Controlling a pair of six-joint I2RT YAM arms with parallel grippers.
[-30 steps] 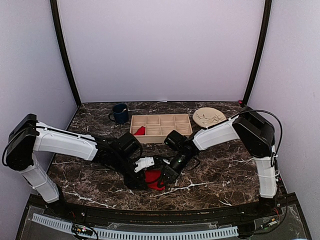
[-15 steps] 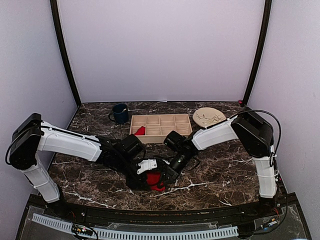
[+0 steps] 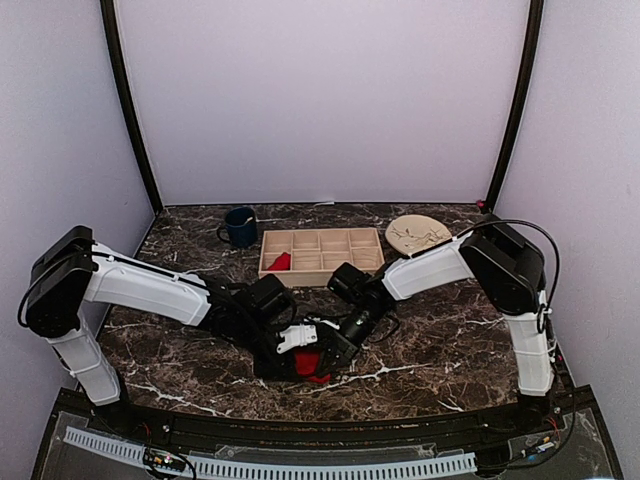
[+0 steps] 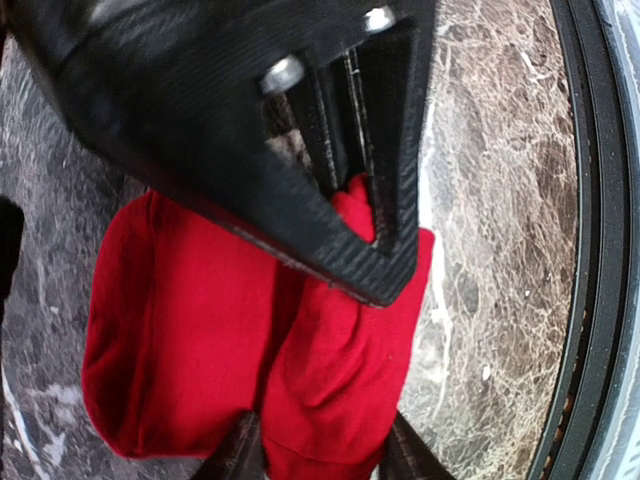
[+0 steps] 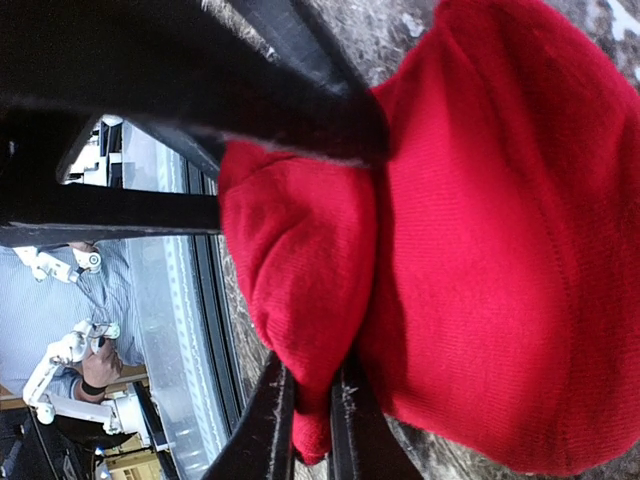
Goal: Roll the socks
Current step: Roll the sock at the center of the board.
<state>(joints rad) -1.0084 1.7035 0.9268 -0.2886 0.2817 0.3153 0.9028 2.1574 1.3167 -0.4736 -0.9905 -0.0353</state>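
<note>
where the table (image 3: 430, 330) meets its near edge, at six o'clock, a red sock (image 3: 312, 362) lies bunched on the dark marble between the two claws. the right gripper (image 5: 310, 420) reaches it from about two o'clock and is clamped tight on a thin fold at the sock's edge, the fabric pinched between its fingers. the left gripper (image 4: 320, 455) comes in from nine o'clock. its fingers (image 4: 238, 455) stand one on each side of a thicker fold, both against the cloth, but whether they press it or merely straddle it i cannot tell. the two grippers sit just beside each other over the sock. farther back, toward twelve o'clock, a tan compartment tray (image 3: 300, 279) rests on the table, and a second sock (image 3: 279, 262) sits in its front compartment at the nine o'clock end. on either side of the tray, a dark blue mug (image 3: 240, 227) stands at eleven o'clock and a round tan plate (image 3: 418, 234) at one o'clock.
</note>
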